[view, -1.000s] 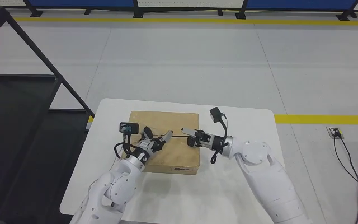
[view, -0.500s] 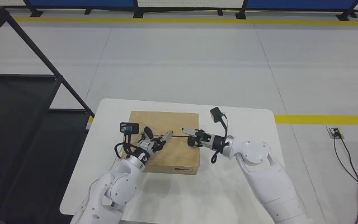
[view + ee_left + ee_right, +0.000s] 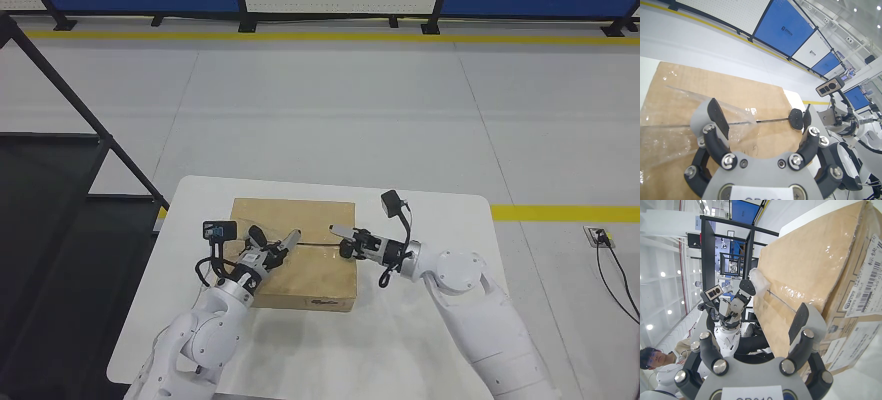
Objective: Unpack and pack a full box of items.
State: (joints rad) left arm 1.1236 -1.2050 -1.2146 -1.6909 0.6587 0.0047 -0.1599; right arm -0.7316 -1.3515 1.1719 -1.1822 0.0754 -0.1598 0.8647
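Note:
A closed cardboard box [image 3: 300, 215] lies on the white table [image 3: 420, 330], with a dark seam along its top. Clear tape [image 3: 687, 128] over the seam is partly peeled and stands up loose. My left gripper [image 3: 275, 240] is open over the box's left half, with the loose tape [image 3: 758, 279] crumpled against one of its pads. In its own view the left gripper [image 3: 761, 117] straddles the seam. My right gripper [image 3: 340, 240] is open at the seam's right end, just above the box top [image 3: 810, 256]; its own view shows the right gripper [image 3: 753, 315] holding nothing.
Paper labels [image 3: 863, 294] cover the box's end face. A black metal frame [image 3: 60, 200] stands off the table's left side. Bare table surface lies in front of and to the right of the box.
My left gripper has drawn back a little to the left along the seam. The right gripper has shifted very slightly to the right.

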